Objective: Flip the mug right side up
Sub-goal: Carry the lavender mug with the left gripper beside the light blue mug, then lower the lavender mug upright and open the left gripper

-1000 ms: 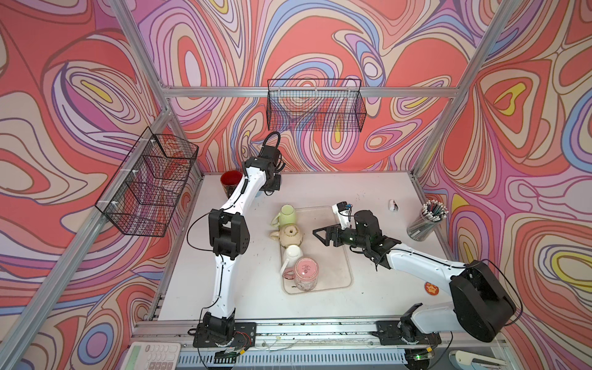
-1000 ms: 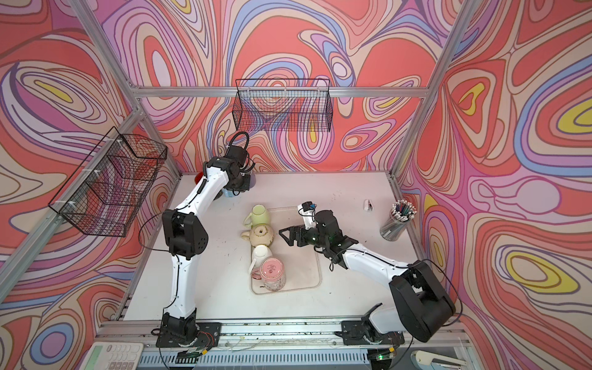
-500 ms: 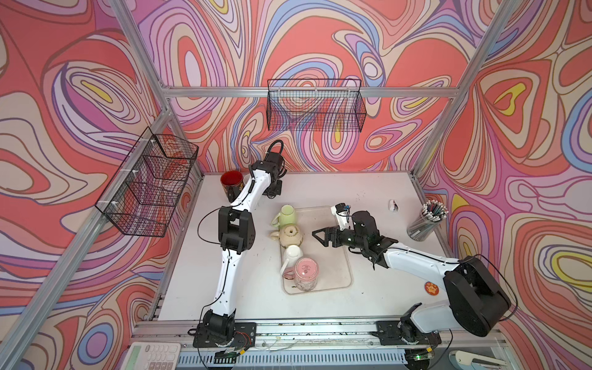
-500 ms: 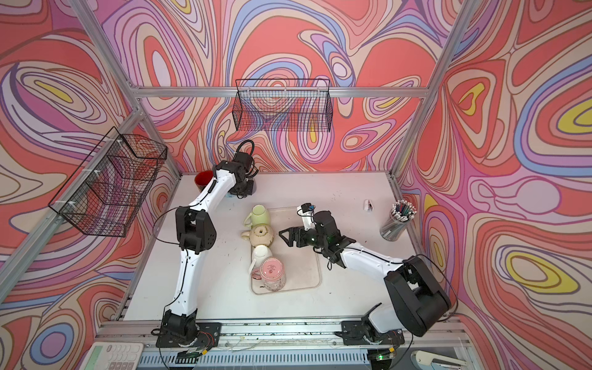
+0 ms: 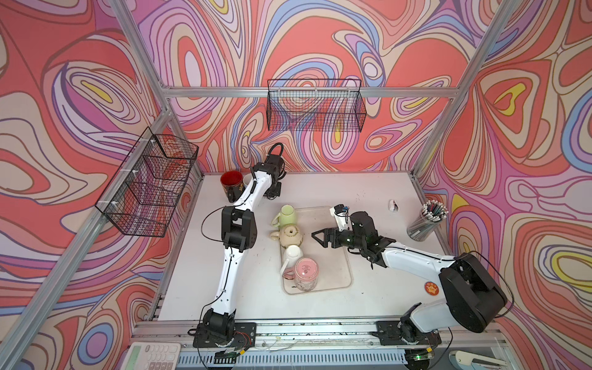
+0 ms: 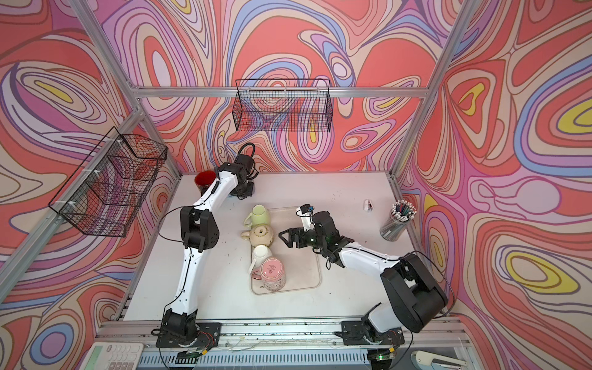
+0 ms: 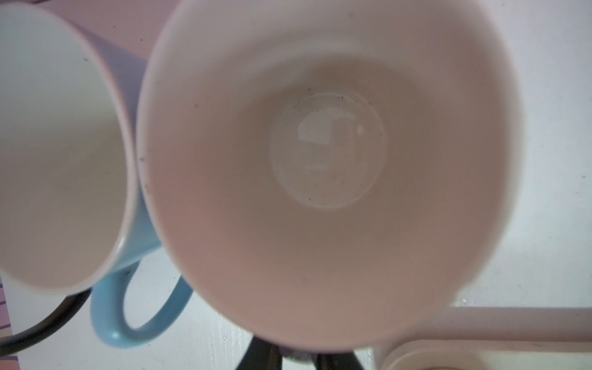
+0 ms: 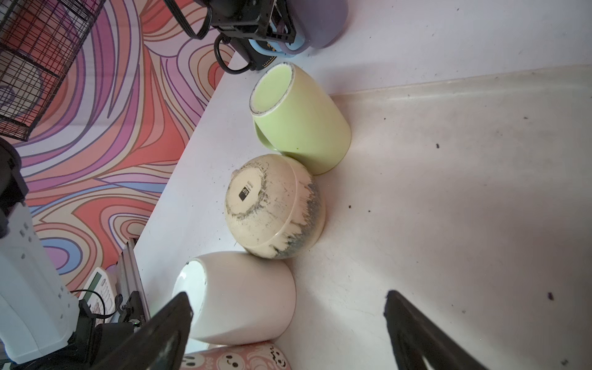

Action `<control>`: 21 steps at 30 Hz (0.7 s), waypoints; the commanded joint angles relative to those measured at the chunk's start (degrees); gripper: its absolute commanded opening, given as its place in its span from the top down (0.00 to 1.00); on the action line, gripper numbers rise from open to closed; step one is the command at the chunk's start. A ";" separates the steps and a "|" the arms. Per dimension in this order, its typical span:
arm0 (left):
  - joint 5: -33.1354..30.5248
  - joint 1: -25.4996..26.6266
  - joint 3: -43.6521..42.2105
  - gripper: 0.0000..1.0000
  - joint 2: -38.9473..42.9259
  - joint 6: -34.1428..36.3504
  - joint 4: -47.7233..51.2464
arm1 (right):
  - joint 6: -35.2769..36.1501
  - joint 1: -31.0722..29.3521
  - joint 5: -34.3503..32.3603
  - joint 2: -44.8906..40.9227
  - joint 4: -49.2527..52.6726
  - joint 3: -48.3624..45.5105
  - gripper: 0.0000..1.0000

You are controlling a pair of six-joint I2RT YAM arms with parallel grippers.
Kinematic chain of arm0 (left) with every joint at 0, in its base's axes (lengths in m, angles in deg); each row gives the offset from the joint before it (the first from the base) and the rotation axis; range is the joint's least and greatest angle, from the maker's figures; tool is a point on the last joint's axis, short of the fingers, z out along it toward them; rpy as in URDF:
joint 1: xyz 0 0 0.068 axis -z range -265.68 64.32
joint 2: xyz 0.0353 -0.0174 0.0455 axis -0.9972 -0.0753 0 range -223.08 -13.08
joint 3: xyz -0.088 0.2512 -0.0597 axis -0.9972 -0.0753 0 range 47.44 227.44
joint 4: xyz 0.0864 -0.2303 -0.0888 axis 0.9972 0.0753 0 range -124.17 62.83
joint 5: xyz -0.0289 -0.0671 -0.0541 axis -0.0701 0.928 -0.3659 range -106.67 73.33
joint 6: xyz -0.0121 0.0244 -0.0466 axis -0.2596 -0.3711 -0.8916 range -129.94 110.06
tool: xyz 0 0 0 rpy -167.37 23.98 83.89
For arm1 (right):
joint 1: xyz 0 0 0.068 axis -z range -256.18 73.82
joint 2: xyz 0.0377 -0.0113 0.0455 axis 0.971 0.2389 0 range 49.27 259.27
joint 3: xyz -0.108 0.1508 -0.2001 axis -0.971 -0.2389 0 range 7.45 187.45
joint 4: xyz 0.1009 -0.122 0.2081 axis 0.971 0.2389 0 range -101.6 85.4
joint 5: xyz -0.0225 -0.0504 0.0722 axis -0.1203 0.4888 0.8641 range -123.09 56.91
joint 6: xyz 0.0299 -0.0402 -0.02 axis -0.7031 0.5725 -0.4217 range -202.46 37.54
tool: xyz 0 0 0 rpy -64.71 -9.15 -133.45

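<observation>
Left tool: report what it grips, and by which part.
The left tool looks shut on the lavender mug, apparently at its handle. The contact itself is mostly hidden.

2 top views overhead sharing whole table [image 5: 368,192], wrist views close

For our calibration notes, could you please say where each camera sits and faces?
Both top views: high over the base rail, looking down at the table and both whole arms.
Left wrist: straight down into the upright lilac mug beside a blue mug; left gripper barely shows.
Right wrist: low over the tray, facing upside-down green mug, cream mug and white mug; the open right gripper frames them.
Shared: both wrist views show the lilac mug; top and right wrist views, those three mugs.
</observation>
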 commanded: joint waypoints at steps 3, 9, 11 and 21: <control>-2.07 -0.48 2.58 1.00 -0.54 0.20 -0.35 | -0.13 -0.07 0.58 1.05 -0.76 0.71 0.03; -2.54 -0.52 2.49 1.00 -1.07 -0.18 0.03 | -0.16 -0.07 0.67 1.47 -0.72 0.95 0.03; -2.49 -0.47 2.51 1.00 -1.13 -0.21 0.14 | -0.10 -0.07 0.75 1.46 -0.68 0.97 0.03; -1.93 -0.51 2.43 0.72 -0.35 -0.46 0.89 | 0.22 -0.03 0.23 0.95 0.33 1.17 0.03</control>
